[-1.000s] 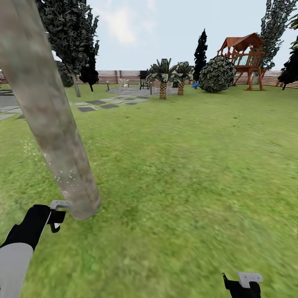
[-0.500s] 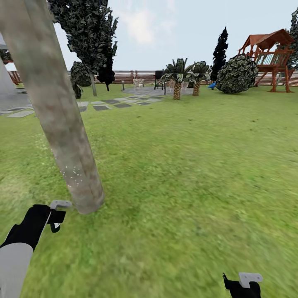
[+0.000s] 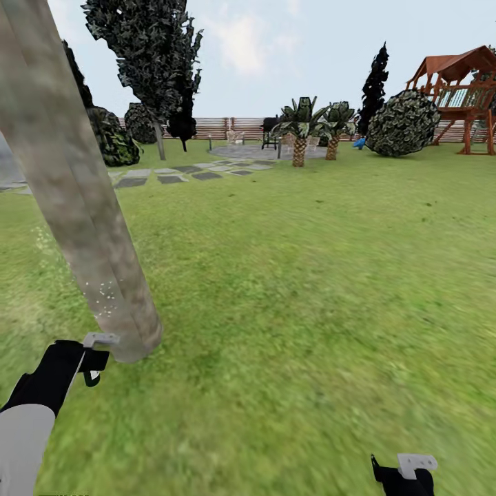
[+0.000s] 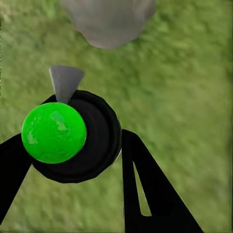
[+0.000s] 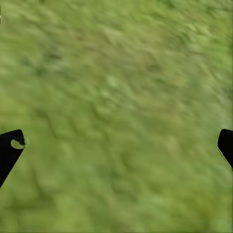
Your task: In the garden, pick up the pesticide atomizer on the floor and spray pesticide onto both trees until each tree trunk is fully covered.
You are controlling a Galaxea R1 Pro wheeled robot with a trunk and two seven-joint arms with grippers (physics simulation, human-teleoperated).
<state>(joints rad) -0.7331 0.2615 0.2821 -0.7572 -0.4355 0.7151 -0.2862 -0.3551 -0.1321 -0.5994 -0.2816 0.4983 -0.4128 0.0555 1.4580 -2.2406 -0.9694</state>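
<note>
Left pincer [image 4: 73, 160] clenched around pesticide atomizer [image 4: 80, 138], just beside tree trunk [image 3: 83, 207] base. Whitish pesticide [image 3: 103, 293] specks low on trunk. Right pincer [image 5: 116, 145] spread wide, released, above grass [image 5: 121, 73].

Tree trunk [image 3: 76, 200] slants down the left of the frame to the lawn [image 3: 296, 289]; left tool [image 3: 93, 358] just beside its base. Right tool [image 3: 403, 475] at lower right. Fence [image 3: 220, 127], palms [image 3: 300, 131] and play tower [image 3: 465, 89] along the top.

Tree trunk [image 3: 83, 227] blocks the left pincer [image 3: 93, 358]; lawn [image 3: 310, 289] rightward open.
</note>
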